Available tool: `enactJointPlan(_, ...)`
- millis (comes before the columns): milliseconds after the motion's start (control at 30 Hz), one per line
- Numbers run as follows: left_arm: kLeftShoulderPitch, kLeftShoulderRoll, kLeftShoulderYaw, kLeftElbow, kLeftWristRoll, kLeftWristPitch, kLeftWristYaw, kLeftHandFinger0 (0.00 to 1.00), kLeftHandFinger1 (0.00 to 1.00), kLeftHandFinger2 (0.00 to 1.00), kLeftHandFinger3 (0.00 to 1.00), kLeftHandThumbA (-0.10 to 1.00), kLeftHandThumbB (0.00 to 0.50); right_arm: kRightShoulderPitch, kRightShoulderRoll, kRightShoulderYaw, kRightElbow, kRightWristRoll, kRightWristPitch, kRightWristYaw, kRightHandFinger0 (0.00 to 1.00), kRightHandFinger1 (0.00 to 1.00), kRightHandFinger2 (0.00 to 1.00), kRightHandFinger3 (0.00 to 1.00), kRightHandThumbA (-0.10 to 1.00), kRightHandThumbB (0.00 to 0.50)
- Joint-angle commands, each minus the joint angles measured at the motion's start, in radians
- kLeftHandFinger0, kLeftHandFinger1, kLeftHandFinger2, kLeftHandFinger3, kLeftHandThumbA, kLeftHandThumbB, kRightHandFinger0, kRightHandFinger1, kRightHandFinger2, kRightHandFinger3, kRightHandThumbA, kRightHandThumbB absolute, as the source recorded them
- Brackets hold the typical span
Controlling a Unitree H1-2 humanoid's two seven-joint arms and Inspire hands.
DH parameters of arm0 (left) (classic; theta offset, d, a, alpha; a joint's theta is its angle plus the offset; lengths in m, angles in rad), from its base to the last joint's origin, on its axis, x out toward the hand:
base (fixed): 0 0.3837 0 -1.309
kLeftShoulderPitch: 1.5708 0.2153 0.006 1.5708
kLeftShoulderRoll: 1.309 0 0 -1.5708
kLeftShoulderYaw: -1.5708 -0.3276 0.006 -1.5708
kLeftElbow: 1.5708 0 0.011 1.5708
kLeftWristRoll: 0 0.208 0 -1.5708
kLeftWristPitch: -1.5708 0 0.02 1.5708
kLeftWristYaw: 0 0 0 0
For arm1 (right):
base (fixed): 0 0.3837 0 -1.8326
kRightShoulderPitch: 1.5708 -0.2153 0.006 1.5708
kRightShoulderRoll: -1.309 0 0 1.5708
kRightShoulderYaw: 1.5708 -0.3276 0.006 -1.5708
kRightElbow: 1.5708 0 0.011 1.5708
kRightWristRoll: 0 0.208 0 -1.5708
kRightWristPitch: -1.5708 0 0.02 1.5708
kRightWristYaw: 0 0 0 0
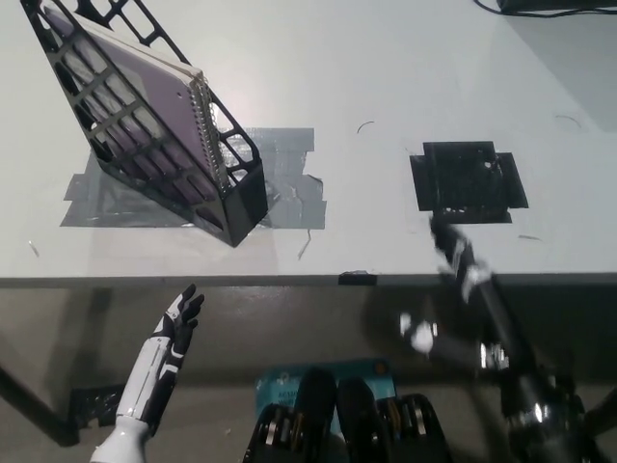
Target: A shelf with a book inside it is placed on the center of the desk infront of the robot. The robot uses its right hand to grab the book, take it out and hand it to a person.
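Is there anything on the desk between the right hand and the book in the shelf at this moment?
Nothing visible blocks it. The right hand is blurred at the desk's front edge, near a black patch. Between it and the book lies bare desk and flat grey tape. The black shelf encloses the book's sides.

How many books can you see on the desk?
1. A spiral-bound book stands inside the black shelf at the desk's upper left, over grey tape. Another could hide behind it, but none shows.
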Motion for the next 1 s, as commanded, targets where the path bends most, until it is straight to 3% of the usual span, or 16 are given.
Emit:
enactJointPlan(0, -0.006, 0.008, -0.003, -0.013, 0.016, -0.047, -0.001, 1.00, 1.00, 1.00, 1.00, 1.00, 0.282, -0.168, 0.051, -0.002, -0.015, -0.006, 0.072, -0.007, 1.00, 1.00, 1.00, 1.00, 0.81, 0.244)
enactJointPlan(400, 0.011, 0.008, -0.028, -0.026, 0.037, -0.061, -0.008, 1.00, 1.00, 1.00, 1.00, 1.00, 0.279, -0.483, 0.178, 0.034, 0.312, -0.007, 0.078, 0.004, 1.00, 1.00, 1.00, 1.00, 0.89, 0.231)
enactJointPlan(467, 0.015, 0.006, -0.033, -0.023, 0.038, -0.065, -0.006, 1.00, 1.00, 1.00, 1.00, 1.00, 0.309, -0.542, 0.200, 0.032, 0.397, -0.007, 0.074, -0.003, 1.00, 1.00, 1.00, 1.00, 0.90, 0.243)
enactJointPlan(567, 0.012, 0.007, -0.039, -0.023, 0.033, -0.062, -0.009, 1.00, 1.00, 1.00, 1.00, 1.00, 0.315, -0.583, 0.214, 0.028, 0.455, -0.003, 0.080, -0.004, 1.00, 1.00, 1.00, 1.00, 0.91, 0.263)
enactJointPlan(867, 0.008, 0.015, -0.046, -0.053, 0.031, -0.047, -0.017, 1.00, 1.00, 1.00, 1.00, 1.00, 0.279, -0.692, 0.269, 0.010, 0.650, 0.014, 0.053, -0.012, 1.00, 1.00, 1.00, 1.00, 0.92, 0.291)
enactJointPlan(967, 0.002, 0.019, -0.049, -0.050, 0.026, -0.061, -0.023, 1.00, 1.00, 1.00, 1.00, 1.00, 0.265, -0.710, 0.278, 0.006, 0.679, 0.013, 0.054, -0.013, 1.00, 1.00, 1.00, 1.00, 0.93, 0.323)
